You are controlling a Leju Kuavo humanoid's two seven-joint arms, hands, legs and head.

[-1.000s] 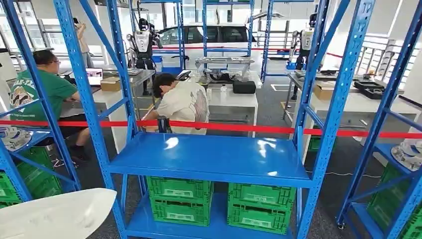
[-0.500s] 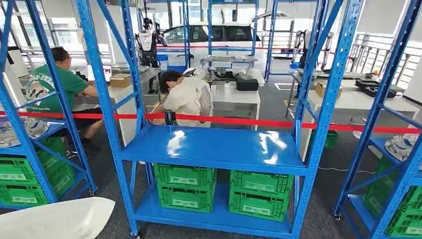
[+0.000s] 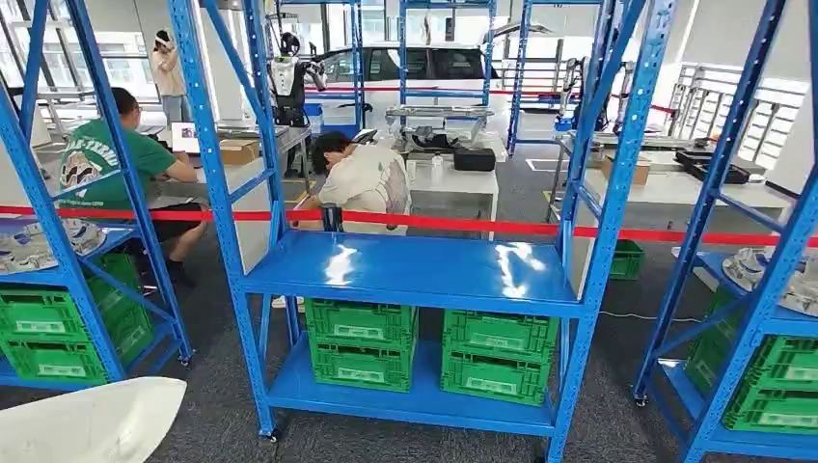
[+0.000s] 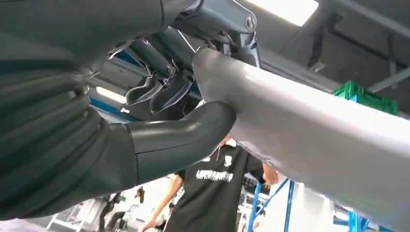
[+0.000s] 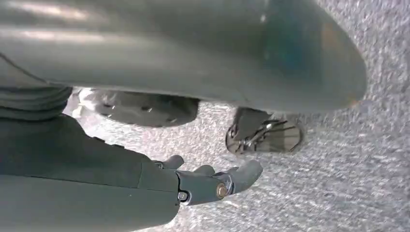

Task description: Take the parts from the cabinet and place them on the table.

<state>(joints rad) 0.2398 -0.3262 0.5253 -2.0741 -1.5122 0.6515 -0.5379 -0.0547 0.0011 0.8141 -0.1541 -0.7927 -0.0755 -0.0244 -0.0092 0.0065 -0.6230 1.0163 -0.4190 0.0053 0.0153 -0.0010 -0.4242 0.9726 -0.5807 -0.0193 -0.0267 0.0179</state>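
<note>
Nearest, at the head view's lower left, one long white part [image 3: 87, 422] shows; the left hand [image 4: 159, 121] grips it [image 4: 309, 130], thumb pressed against it. Under a grey curved surface, the right hand [image 5: 203, 181] hangs with fingers apart, holding nothing. Ahead stands one blue rack [image 3: 415, 270] with four green crates [image 3: 362, 342] below. Beyond one red tape [image 3: 463, 225], three people [image 3: 362, 183].

I see glossy blue-painted metal on the rack [image 3: 415, 270], ribbed green plastic crates [image 3: 362, 343] beneath, a smooth pale grey part [image 4: 314, 130] with a satin sheen, and rough speckled carpet [image 5: 338, 193].
</note>
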